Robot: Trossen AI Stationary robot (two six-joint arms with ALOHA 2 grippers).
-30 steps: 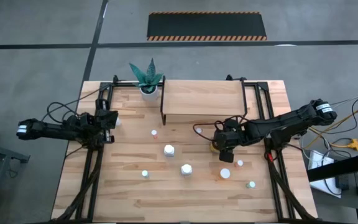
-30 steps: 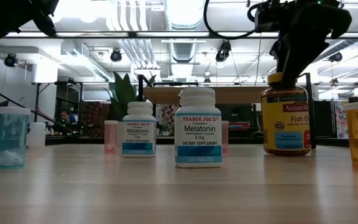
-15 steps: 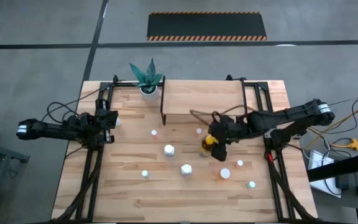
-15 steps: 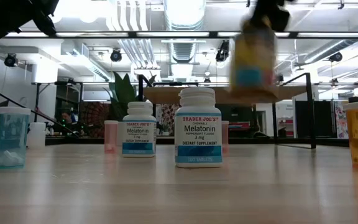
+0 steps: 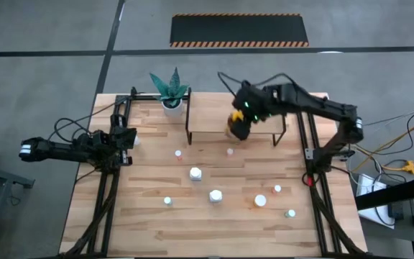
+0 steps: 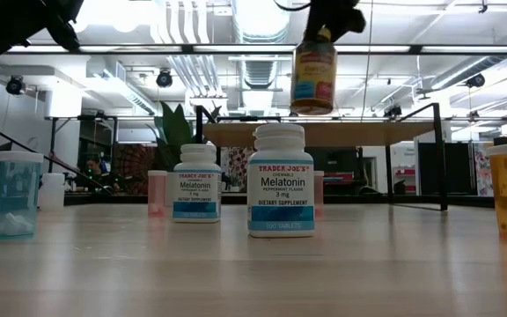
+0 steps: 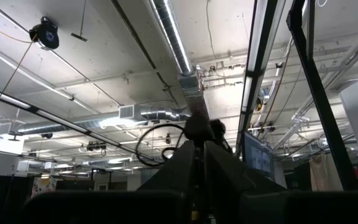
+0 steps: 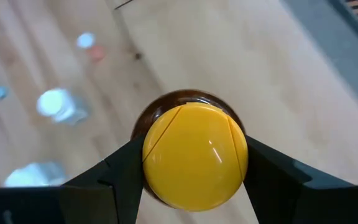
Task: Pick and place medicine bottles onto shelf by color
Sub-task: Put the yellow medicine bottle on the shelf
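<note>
Right hand (image 5: 240, 122): fingers spread wide and clamped on the yellow cap (image 8: 195, 155) of the large amber bottle (image 6: 314, 79), one finger (image 8: 120, 171) on each side of the cap. The bottle hangs upright beneath the hand, clear of the surface (image 5: 149, 216), above the front edge of the shelf (image 5: 214, 108). In the low view it sits higher than the shelf board, not touching it.

Left hand (image 5: 126, 138): fingers closed, nothing held. It rests at the left side of the surface, well apart from the shelf but near a small white bottle.

Remaining bottles stand on the surface in front of the shelf. Two white-capped bottles (image 5: 195, 173) and (image 5: 215, 196) stand near the middle; the low view shows both labelled Melatonin. A further white-capped bottle (image 5: 261, 201) stands to the right of them. Several smaller bottles are scattered around these; cap colours too small to confirm.

A potted plant (image 5: 169, 90) stands just beside the shelf's left end.
</note>
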